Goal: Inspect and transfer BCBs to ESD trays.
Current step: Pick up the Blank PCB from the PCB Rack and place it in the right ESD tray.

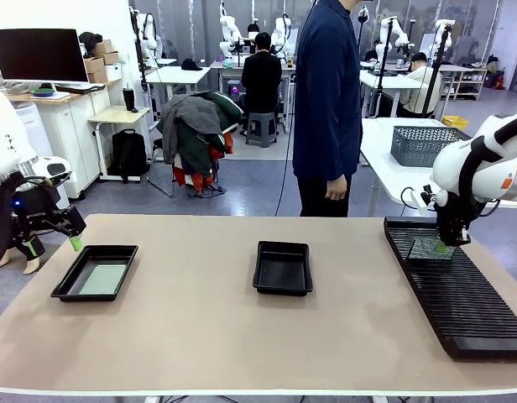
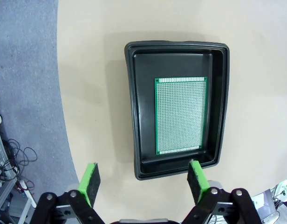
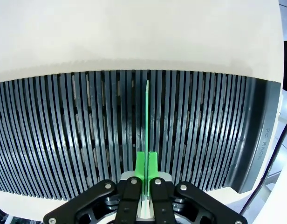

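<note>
Right fingers (image 3: 141,163) clenched on the top edge of one BCB (image 3: 147,121), which stands on edge in a slot of the rack (image 1: 468,302) at 3 o'clock on the bench (image 1: 208,336). The board looks thin, light and stiff, so weight is no worry; I judge the risk is flexing it or scraping it on the slot ribs, so it wants a straight pull up along the slot, no twist. The faces look smooth and maybe slippery, and the pads hold just a narrow strip near the edge, mid-length, which seems the sane place to take it. Left fingers (image 2: 195,179) are released, spread wide and empty, hovering above the near rim of the left ESD tray (image 1: 70,285) at 9 o'clock. A second BCB (image 2: 181,114) lies flat on that tray's floor with little margin around it, so a flat board there would be hard to get under. The middle ESD tray (image 1: 283,245) at bench centre holds nothing. The bench top is plain, matte tan, with lots of bare room between trays and rack. A person (image 1: 327,92) stands at 12 o'clock beyond the far edge, hands down, and a grey mesh basket (image 1: 426,144) sits on another table around 2 o'clock.
</note>
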You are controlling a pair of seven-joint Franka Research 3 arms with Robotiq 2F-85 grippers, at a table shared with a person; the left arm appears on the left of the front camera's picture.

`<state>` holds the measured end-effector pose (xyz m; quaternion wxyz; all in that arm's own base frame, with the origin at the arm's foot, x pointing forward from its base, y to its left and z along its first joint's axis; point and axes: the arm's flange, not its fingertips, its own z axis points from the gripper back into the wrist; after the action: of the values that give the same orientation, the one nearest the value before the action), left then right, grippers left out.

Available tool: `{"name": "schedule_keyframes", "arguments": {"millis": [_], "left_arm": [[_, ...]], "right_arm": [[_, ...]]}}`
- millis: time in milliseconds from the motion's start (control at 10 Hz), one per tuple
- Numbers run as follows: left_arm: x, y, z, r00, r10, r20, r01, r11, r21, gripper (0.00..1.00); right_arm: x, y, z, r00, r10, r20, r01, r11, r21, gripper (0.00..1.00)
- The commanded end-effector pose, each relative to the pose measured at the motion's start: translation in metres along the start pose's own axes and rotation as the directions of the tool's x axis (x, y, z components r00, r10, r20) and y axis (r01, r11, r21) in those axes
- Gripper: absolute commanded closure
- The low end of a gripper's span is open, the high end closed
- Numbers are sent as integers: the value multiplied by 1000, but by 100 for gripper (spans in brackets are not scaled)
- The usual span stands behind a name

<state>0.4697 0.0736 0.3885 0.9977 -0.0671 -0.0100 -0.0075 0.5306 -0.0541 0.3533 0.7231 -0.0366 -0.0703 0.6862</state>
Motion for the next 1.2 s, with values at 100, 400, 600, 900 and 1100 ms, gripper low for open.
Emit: {"name": "schedule_keyframes", "arguments": {"millis": [100,400,600,900,1100], "left_arm": [[-1,1,-1,1000,-7,9,7,1000,-9,0],[-1,1,-1,1000,-7,9,7,1000,-9,0],[-1,1,-1,1000,-7,9,7,1000,-9,0],[-1,1,-1,1000,-7,9,7,1000,-9,0],[-1,1,-1,1000,-7,9,7,1000,-9,0]], "right_arm": [[0,0,0,1000,0,0,0,1000,0,100],[0,5,57,999,-5,-48,4,999,-32,100],[4,5,107,998,9,-60,-11,1000,-25,100],[12,14,208,997,1,-73,-2,1000,-13,100],[11,22,275,999,-16,-49,17,1000,15,100]]}}
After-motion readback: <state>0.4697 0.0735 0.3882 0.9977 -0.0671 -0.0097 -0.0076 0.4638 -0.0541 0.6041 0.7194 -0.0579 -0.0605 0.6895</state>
